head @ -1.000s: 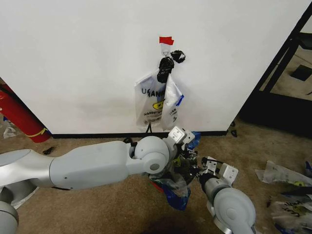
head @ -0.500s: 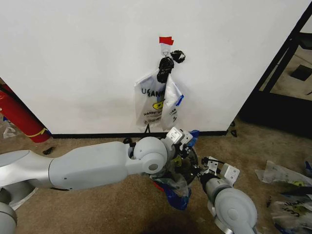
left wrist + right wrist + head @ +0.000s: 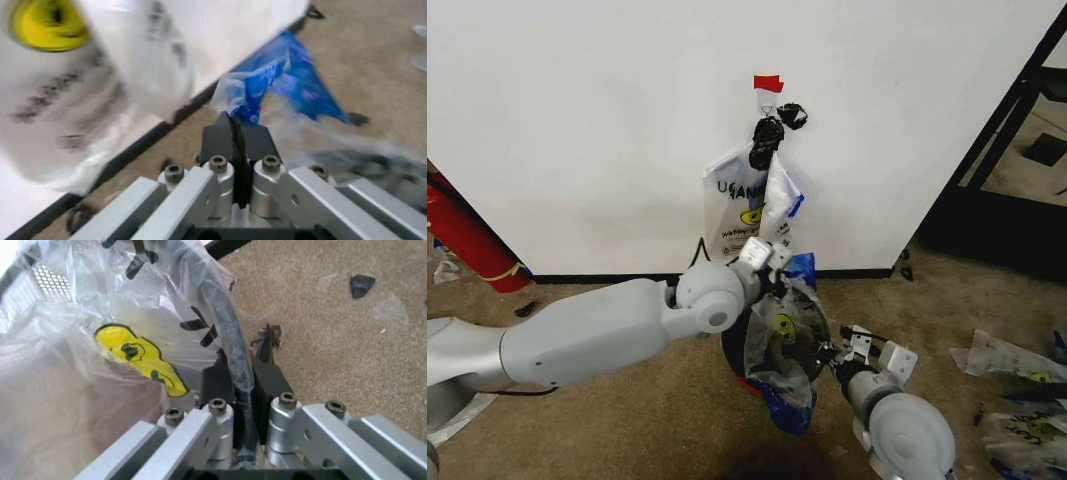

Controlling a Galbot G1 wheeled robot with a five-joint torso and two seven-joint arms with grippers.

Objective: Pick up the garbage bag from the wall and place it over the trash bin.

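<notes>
The trash bin (image 3: 749,360) was largely hidden — the garbage bag (image 3: 779,340) draped over it left only a dark rim and a sliver of red base visible, on the carpet below the wall (image 3: 577,120). Another printed bag (image 3: 745,215) hung from the wall hook beside a black knotted clump (image 3: 769,135). The left claw (image 3: 238,132), pressed together, pinched the bag's blue edge at the far side; a second ago it sat lower and nearer. The right claw (image 3: 241,371) clamped the bag over the bin's right rim — its fingertips were partly buried in plastic.
</notes>
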